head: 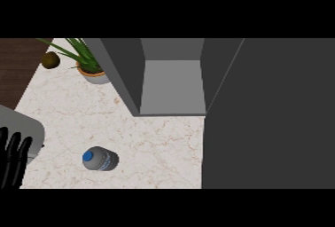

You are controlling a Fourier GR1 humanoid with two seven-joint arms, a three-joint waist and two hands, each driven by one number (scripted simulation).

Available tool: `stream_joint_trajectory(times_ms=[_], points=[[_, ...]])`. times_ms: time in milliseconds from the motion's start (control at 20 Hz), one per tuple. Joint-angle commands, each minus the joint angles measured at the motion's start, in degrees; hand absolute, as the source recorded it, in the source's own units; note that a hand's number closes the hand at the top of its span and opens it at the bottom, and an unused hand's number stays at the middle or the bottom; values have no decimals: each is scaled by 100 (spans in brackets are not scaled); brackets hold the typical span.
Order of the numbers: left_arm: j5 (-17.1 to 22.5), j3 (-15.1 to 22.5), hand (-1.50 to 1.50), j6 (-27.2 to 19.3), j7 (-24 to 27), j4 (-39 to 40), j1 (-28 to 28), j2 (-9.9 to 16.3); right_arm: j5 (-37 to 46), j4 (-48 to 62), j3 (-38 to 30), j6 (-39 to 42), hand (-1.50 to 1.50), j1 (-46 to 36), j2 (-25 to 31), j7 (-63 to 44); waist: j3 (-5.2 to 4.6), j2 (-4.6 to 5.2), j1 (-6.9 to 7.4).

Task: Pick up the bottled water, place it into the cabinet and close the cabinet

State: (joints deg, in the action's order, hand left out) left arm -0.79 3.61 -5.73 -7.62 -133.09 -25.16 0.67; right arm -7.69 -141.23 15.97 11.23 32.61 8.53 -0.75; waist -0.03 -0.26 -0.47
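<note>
Marble counter (157,142) bears bottled water (99,158), perhaps upright.

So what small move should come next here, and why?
Probably bring a hand over to the bottle to grasp it. It stands on the counter, untouched, and the cabinet is already open. The left hand rests open at the left edge; the right hand is out of view.

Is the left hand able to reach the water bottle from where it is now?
Probably yes. The left hand rests open at the left edge, and only bare counter lies between it and the water bottle. Nothing blocks the way.
</note>
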Motion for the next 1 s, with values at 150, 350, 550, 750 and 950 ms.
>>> stream_joint_trajectory(times_ms=[150,350,550,750,950], points=[[545,-428,-150,283,542,904,-299,11,336,-983,418,85,-150,924,149,68,-5,-6,-15],[577,-502,-150,427,868,1909,-27,-18,504,-881,633,91,-150,1084,112,427,-4,-3,-57],[865,-758,-150,555,1084,2966,560,-15,346,-936,531,188,-150,1320,287,607,-4,8,-78],[1196,-1246,-150,871,1709,4145,957,119,256,-1200,447,214,-150,1544,472,573,-8,16,-84],[857,-1077,-150,875,2489,5088,1118,-61,430,-1431,688,149,-150,1805,521,658,-11,13,-92]])
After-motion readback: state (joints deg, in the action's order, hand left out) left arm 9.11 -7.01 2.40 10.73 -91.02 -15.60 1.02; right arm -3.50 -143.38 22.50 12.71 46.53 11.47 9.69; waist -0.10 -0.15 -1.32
